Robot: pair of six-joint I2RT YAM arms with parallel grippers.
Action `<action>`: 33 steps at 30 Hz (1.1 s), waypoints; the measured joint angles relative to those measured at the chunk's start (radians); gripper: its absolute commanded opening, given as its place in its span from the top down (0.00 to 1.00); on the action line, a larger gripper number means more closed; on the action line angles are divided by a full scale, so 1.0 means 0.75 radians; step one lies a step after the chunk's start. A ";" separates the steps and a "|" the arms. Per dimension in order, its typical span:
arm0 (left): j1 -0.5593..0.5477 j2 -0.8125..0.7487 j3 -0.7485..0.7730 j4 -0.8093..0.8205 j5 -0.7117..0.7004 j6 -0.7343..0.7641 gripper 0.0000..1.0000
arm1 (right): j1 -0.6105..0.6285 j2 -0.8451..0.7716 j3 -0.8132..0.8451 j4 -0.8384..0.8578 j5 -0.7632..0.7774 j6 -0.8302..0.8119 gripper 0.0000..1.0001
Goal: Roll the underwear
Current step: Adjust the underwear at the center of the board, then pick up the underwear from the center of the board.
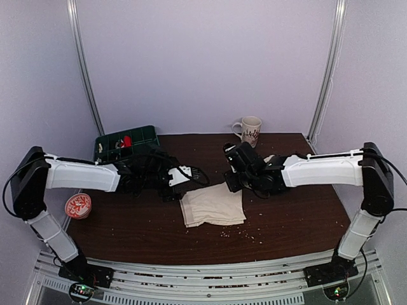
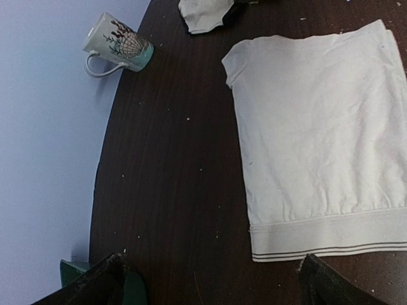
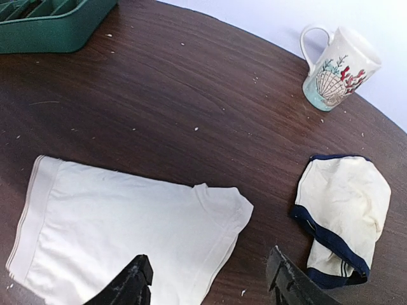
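The white underwear lies flat and folded on the dark wooden table, waistband with thin stripes toward the left arm, leg end toward the right arm. My left gripper hovers open by the waistband's far corner; its fingers straddle bare table and that corner. My right gripper hovers open over the far right corner of the underwear. Both are empty.
A second cream garment with navy trim lies crumpled by the right gripper. A shell-print mug stands at the back. A green tray sits back left. A red-white round object lies at the left edge.
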 measured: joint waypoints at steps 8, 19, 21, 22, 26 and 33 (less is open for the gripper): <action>-0.112 -0.228 -0.389 0.085 0.113 0.211 0.03 | 0.119 -0.231 -0.284 0.057 0.111 -0.005 0.24; -0.220 -0.126 -0.468 0.157 0.095 0.307 0.13 | 0.119 -0.527 -0.514 0.185 0.200 0.017 0.20; -0.244 -0.092 -0.453 0.193 0.086 0.301 0.16 | 0.119 -0.536 -0.518 0.202 0.214 0.017 0.20; -0.259 -0.071 -0.443 0.209 0.077 0.297 0.16 | 0.119 -0.536 -0.519 0.207 0.218 0.018 0.20; -0.298 -0.029 -0.420 0.240 0.059 0.270 0.25 | 0.119 -0.529 -0.526 0.216 0.237 0.020 0.20; -0.314 0.017 -0.413 0.289 0.003 0.238 0.40 | 0.119 -0.500 -0.526 0.216 0.258 0.036 0.20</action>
